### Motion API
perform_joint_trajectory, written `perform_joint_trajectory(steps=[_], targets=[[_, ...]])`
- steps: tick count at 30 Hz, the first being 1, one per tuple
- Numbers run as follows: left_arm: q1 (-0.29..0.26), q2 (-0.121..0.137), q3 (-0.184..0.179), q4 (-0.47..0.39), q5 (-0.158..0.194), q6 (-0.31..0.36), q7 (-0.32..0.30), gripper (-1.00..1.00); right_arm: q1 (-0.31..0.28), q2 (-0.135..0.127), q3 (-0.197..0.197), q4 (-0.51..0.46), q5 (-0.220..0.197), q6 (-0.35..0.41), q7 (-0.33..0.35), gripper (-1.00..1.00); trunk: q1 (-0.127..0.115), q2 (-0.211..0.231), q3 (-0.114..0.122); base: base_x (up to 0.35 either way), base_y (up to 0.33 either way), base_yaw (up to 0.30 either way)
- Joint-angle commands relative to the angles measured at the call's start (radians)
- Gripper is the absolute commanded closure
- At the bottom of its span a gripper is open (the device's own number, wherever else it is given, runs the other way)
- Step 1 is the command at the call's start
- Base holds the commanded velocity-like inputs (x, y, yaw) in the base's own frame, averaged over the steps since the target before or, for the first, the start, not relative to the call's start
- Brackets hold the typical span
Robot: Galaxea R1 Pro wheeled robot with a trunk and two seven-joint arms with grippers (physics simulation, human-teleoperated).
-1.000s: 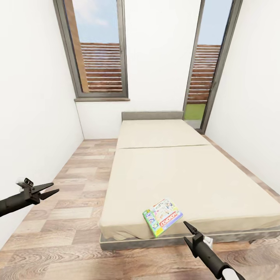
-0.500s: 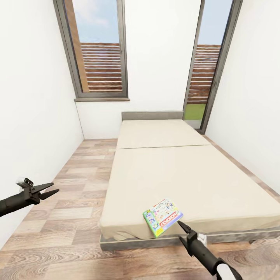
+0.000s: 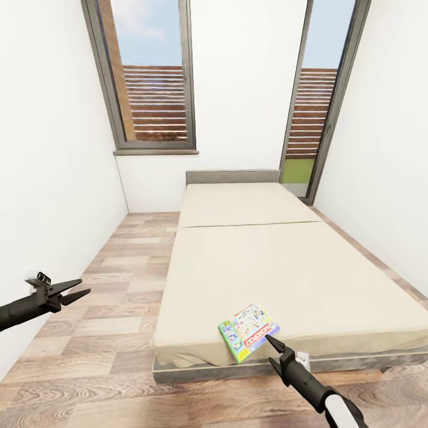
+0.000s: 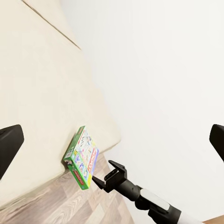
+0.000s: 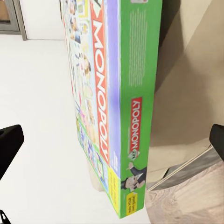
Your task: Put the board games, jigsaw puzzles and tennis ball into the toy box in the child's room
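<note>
Bed point(image 3: 249, 267) takes up the middle of the room, cream cover running from a grey headboard point(image 3: 232, 176) toward the near edge. One game point(image 3: 248, 331) lies flat on the cover at the bed's near edge, somewhat right of centre, turned at an angle so one corner points to the foot of the bed. The right wrist view reads its green edge point(image 5: 137, 107) close up: MONOPOLY in a red band, the picture side beside it.

Right gripper point(image 3: 270, 343) sits just beside the game's near right corner, tip pointing at it; whether it touches the box cannot be told. Its jaws stand apart in the right wrist view, one dark finger point(image 5: 9, 147) at each side with the box edge between them but farther along, not clamped. The left wrist view shows the same gripper point(image 4: 100, 179) from the side, tip right at the game's point(image 4: 81, 156) lower corner, over the bed's edge.

Left gripper point(image 3: 71, 290) hangs well apart from the bed, over the plank floor point(image 3: 101, 333) near the left wall, jaws apart and holding nothing.

Behind the bed, two tall grey-framed windows point(image 3: 151, 77) show slatted fencing and sky. Walls are plain white.
</note>
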Motion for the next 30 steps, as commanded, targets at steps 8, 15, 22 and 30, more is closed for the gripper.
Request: perform_joint_trajectory(steps=[8, 15, 22, 30], targets=[[0.000, 0.000, 0.000, 0.000, 0.000, 0.011, -0.004, -1.00, -0.002, 0.000, -0.001, 0.000, -0.005, 0.007, -0.001, -1.00, 0.000, 0.000, -0.001, 0.000, 0.000, 0.000], [0.000, 0.000, 0.000, 0.000, 0.000, 0.010, -0.004, -1.00, -0.003, -0.001, -0.001, 0.000, -0.004, 0.008, -0.001, -1.00, 0.000, 0.000, -0.001, 0.000, 0.000, 0.000], [0.000, 0.001, 0.001, 0.000, 0.001, 0.011, -0.004, -1.00, -0.003, -0.001, -0.001, 0.000, -0.004, 0.008, 0.000, -1.00, 0.000, 0.000, -0.001, 0.000, 0.000, 0.000], [0.000, 0.000, 0.001, 0.000, 0.002, 0.012, -0.004, -1.00, -0.002, -0.001, -0.001, 0.000, -0.004, 0.008, 0.001, -1.00, 0.000, 0.000, -0.001, 0.000, 0.000, 0.000]])
